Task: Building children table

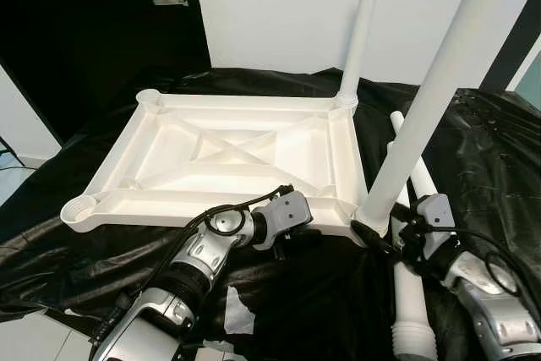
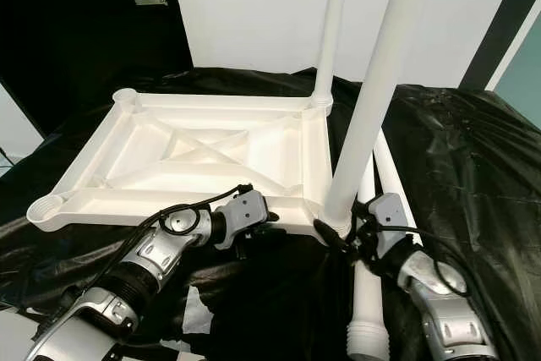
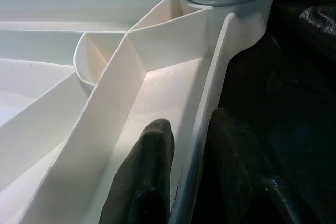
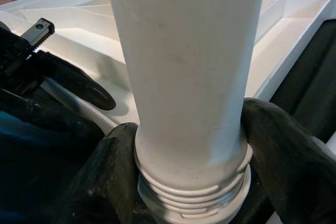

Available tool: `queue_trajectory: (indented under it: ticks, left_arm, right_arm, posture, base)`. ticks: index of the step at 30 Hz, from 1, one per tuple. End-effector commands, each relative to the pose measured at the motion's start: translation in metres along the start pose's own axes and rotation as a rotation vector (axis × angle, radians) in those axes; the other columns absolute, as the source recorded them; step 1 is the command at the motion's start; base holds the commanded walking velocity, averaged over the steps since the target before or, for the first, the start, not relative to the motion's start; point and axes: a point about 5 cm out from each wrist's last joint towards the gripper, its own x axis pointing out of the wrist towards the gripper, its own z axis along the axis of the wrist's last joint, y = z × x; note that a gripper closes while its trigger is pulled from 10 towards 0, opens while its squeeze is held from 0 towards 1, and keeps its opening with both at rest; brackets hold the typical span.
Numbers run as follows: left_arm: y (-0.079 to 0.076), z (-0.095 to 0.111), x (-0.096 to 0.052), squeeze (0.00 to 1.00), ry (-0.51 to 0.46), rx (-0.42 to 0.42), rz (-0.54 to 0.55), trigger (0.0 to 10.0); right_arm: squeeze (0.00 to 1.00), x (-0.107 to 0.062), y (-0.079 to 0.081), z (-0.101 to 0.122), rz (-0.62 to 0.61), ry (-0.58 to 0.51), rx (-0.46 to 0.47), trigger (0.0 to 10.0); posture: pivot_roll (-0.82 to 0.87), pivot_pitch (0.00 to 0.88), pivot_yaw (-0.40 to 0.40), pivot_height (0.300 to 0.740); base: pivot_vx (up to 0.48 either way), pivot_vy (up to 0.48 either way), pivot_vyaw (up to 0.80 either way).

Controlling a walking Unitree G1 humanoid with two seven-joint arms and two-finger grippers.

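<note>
A white plastic table top (image 1: 169, 171) lies upside down on black sheeting, ribs facing up. One white leg (image 1: 362, 31) stands in its far right corner socket. A second leg (image 1: 439, 82) stands in the near right corner socket, and my right gripper (image 1: 380, 238) is shut on its threaded base (image 4: 189, 182). My left gripper (image 1: 296, 238) is shut on the near rim of the table top (image 3: 202, 129), one finger (image 3: 144, 177) inside the rim and one outside. Two more loose legs (image 1: 410, 293) lie on the sheeting at the right.
Black plastic sheeting (image 1: 490, 150) covers the work surface. Empty leg sockets sit at the near left corner (image 1: 82, 208) and far left corner (image 1: 149, 97). A white wall (image 1: 279, 6) stands behind, with a dark door (image 1: 93, 23) to the left. A scrap of white tape (image 1: 238, 314) lies near my left arm.
</note>
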Motion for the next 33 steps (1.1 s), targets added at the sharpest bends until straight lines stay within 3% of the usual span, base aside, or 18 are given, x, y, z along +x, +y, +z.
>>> queue_trajectory:
  ticks: [1,7,11,13,16,20,21,26,33]
  left_arm:
    - [-0.025,-0.037,0.003,0.0,0.138,-0.104,-0.088,10.0]
    - [-0.026,-0.037,0.003,0.0,0.138,-0.104,-0.093,10.0]
    - [-0.026,-0.037,0.003,0.0,0.137,-0.103,-0.094,10.0]
    - [-0.026,-0.037,0.002,0.0,0.138,-0.104,-0.095,10.0]
    - [-0.027,-0.037,0.002,0.0,0.136,-0.108,-0.09,10.0]
    - [-0.027,-0.038,0.002,0.0,0.136,-0.11,-0.088,10.0]
    - [-0.027,-0.038,0.001,0.0,0.137,-0.112,-0.088,10.0]
    - [-0.027,-0.039,0.001,0.0,0.141,-0.112,-0.092,10.0]
    - [-0.027,-0.036,0.004,0.0,0.136,-0.105,-0.097,10.0]
  right_arm:
    - [0.0,0.002,-0.003,0.003,0.029,-0.012,0.023,0.0]
    - [0.0,0.002,-0.009,0.007,0.038,-0.018,0.017,0.0]
    - [0.0,-0.001,0.0,0.0,0.043,-0.004,0.041,0.0]
    - [0.0,-0.001,0.012,-0.004,-0.041,-0.024,0.046,0.0]
    - [0.0,-0.008,0.03,-0.01,-0.337,-0.054,0.079,0.0]
    - [0.0,-0.016,0.039,-0.013,-0.477,-0.047,0.093,0.0]
    - [0.0,-0.022,0.04,-0.013,-0.561,-0.044,0.086,0.0]
    - [0.0,-0.027,0.037,-0.013,-0.729,-0.042,0.075,0.0]
    - [0.0,-0.022,0.04,-0.012,-0.76,-0.029,0.066,0.0]
  posture:
    - [0.02,0.0,-0.01,0.74]
    - [0.02,0.0,-0.008,0.74]
    - [0.02,0.0,-0.007,0.74]
    - [0.02,0.0,-0.01,0.74]
    - [0.03,0.0,-0.013,0.74]
    - [0.03,0.0,-0.015,0.74]
    - [0.03,0.0,-0.015,0.74]
    - [0.03,0.0,-0.012,0.74]
    - [0.02,0.0,-0.009,0.74]
  base:
    - [0.0,0.0,0.0]
    - [0.0,0.0,0.0]
    - [0.0,0.0,0.0]
    - [0.0,0.0,0.0]
    - [0.0,0.0,0.0]
    - [0.0,0.0,0.0]
    - [0.0,0.0,0.0]
    - [0.0,0.0,0.0]
    - [0.0,0.0,0.0]
